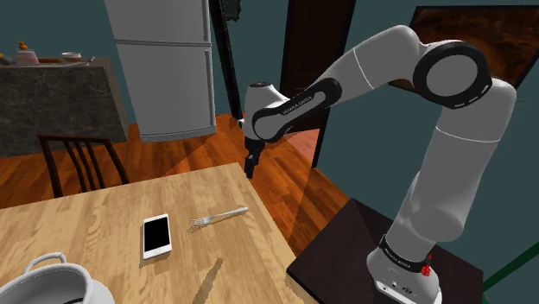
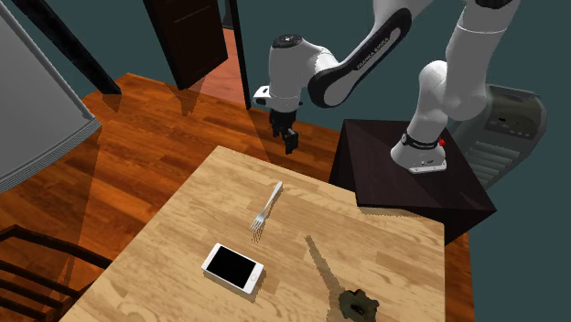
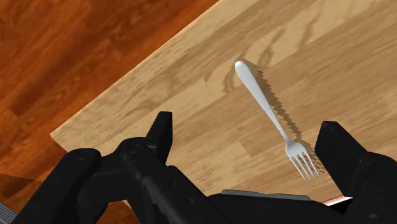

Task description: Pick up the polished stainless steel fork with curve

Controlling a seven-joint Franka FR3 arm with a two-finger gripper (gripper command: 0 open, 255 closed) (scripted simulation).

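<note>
Fork (image 1: 219, 216) (image 2: 267, 206) (image 3: 273, 121): pale silver; lies flat on the wooden counter (image 1: 95, 212) (image 2: 393, 247) (image 3: 191, 89), near the edge that faces the stand (image 1: 363, 250) (image 2: 412, 183)
Long axis: in the shoulder view it runs across the counter with a slight slant; in the second exterior view it runs from the far edge toward the near one
Pointing: tines toward the phone (image 1: 156, 235) (image 2: 232, 268); rounded handle end toward the counter edge below the arm (image 1: 380, 65) (image 2: 366, 59); a slight curve shows along the handle in the wrist view
Fingers (image 1: 250, 164) (image 2: 292, 142) (image 3: 162, 133): black; stand wide apart and grip nothing; hang in the air above the counter's edge, clear of the fork; in the wrist view the tines lie close to one finger and the handle leads away between the two
Phone: white body, black screen; flat on the counter just beyond the tines, not touching them
Pot (image 1: 52, 281): white, with a loop handle; at the counter's near corner in the shoulder view, well apart from the fork
Chair (image 1: 78, 160): dark; at the counter's far side in the shoulder view
Around the fork: bare wood on all sides; nothing lies between it and the fingers
Floor (image 1: 199, 151) (image 2: 165, 137) (image 3: 76, 57): reddish wood beyond the counter's edge
</note>
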